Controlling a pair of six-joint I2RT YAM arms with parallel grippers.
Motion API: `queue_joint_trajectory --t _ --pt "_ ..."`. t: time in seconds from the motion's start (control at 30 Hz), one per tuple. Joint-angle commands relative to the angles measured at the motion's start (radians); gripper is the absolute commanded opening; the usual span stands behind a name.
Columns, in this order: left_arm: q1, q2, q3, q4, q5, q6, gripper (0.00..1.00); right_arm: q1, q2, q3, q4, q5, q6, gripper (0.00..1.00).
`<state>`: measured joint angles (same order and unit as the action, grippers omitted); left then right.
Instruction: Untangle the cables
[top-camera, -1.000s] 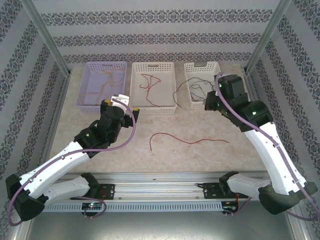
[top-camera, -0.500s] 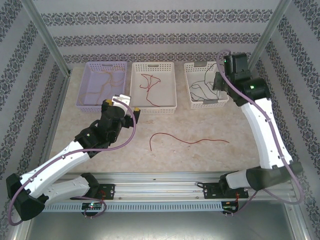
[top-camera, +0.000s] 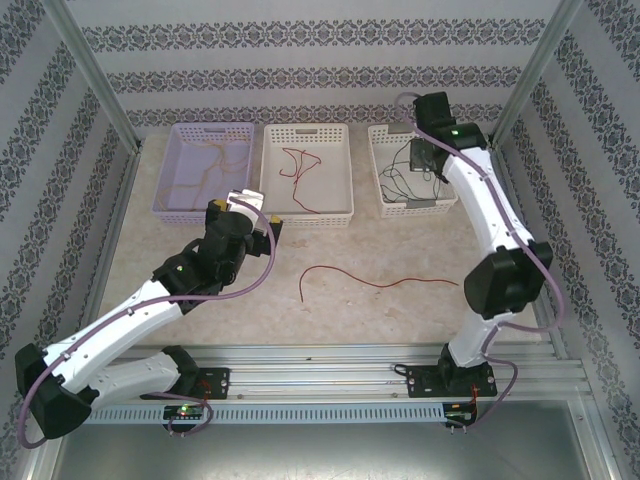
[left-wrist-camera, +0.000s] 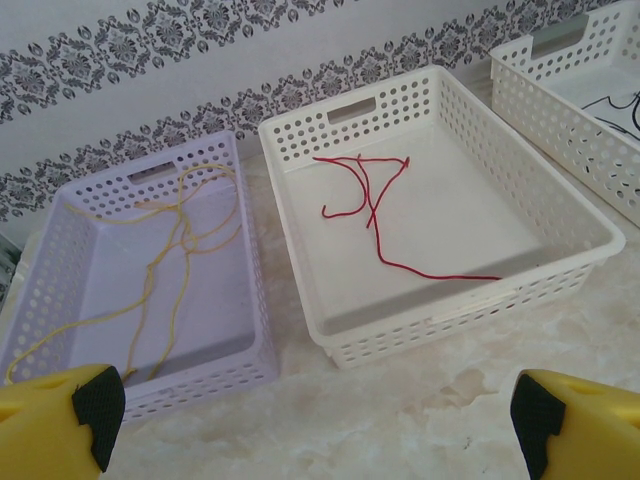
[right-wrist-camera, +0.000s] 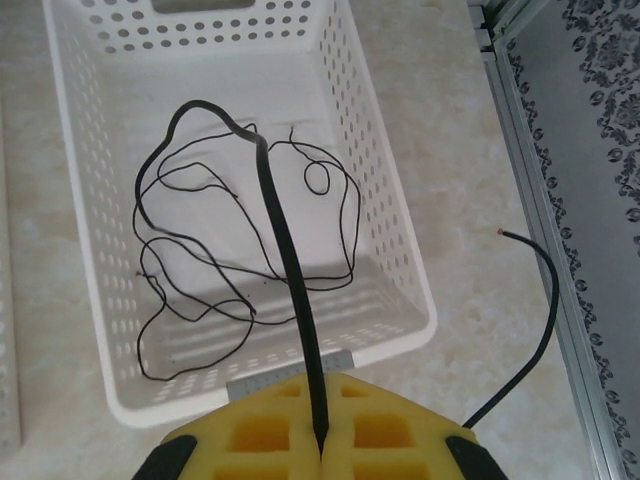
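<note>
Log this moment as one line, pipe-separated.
left gripper: open, empty | right gripper: shut on black cable trailing into rightmost basket | red cable: loose on table

Bright even light, soft shadows, sharp

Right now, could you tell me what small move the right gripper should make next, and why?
Probably ease the right gripper left across the white basket before opening. It is shut on a black cable running down into the basket, but a loose black tail arcs over the table outside the basket's wall, so releasing here might leave it outside.
</note>
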<state>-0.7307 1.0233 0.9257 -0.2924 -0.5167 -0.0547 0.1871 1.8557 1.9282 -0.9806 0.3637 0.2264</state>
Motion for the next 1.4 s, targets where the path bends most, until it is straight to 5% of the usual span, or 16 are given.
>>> queue_joint_trajectory --t 0.0,0.77,1.07,1.37 --pt "0.011 -0.001 -0.006 0.022 0.002 0.025 1.00 -0.009 0.081 0.077 -0.018 0.036 -0.026 0.00" --pt "0.011 0.035 -0.003 0.018 0.014 0.033 1.00 -0.026 0.548 0.352 -0.123 -0.188 0.066 0.00" --pt "0.011 0.044 0.000 0.013 0.018 0.033 1.00 -0.028 0.385 0.290 -0.083 -0.220 0.077 0.39" --pt "0.010 0.044 -0.003 0.016 0.015 0.036 1.00 -0.029 0.236 0.231 -0.092 -0.213 0.077 0.51"
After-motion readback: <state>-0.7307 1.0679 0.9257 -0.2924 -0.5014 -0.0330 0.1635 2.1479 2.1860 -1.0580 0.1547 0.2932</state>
